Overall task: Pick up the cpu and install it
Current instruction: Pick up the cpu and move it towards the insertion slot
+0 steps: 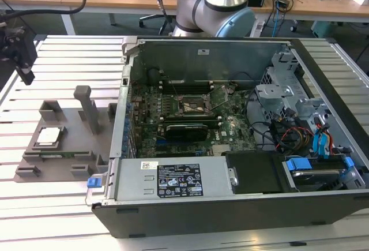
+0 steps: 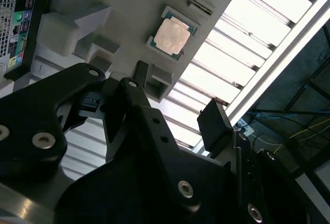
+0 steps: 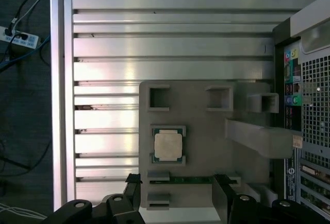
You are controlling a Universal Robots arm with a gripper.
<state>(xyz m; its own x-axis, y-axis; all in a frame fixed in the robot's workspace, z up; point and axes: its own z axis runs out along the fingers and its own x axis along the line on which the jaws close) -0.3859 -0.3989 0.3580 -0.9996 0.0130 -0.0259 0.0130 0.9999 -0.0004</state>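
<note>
The gripper [image 3: 178,190] has its fingers [image 3: 223,192] spread wide with nothing between them. The cpu [image 3: 168,145] lies flat, silver top up, in a square recess of a grey fixture plate [image 3: 206,131]. It is apart from both fingers and in line with the gap between them in the first wrist view. In the exterior view the gripper hangs above the table [image 1: 75,205] near its far corner on the exterior view's left, while the cpu rests lower down on the plate, clear of any contact.

The plate sits on the slatted aluminium table just beside an open computer case [image 1: 323,205], on the exterior view's left of it. Inside the case, the socket [image 1: 193,105] on the green motherboard carries no chip.

A black-and-white printed label [image 1: 179,180] covers part of the power supply housing, with a smaller white sticker [image 1: 149,164] beside it. Their print is too small to make out. Colour-coded audio jacks [image 3: 292,74] show on the case's rear panel.
</note>
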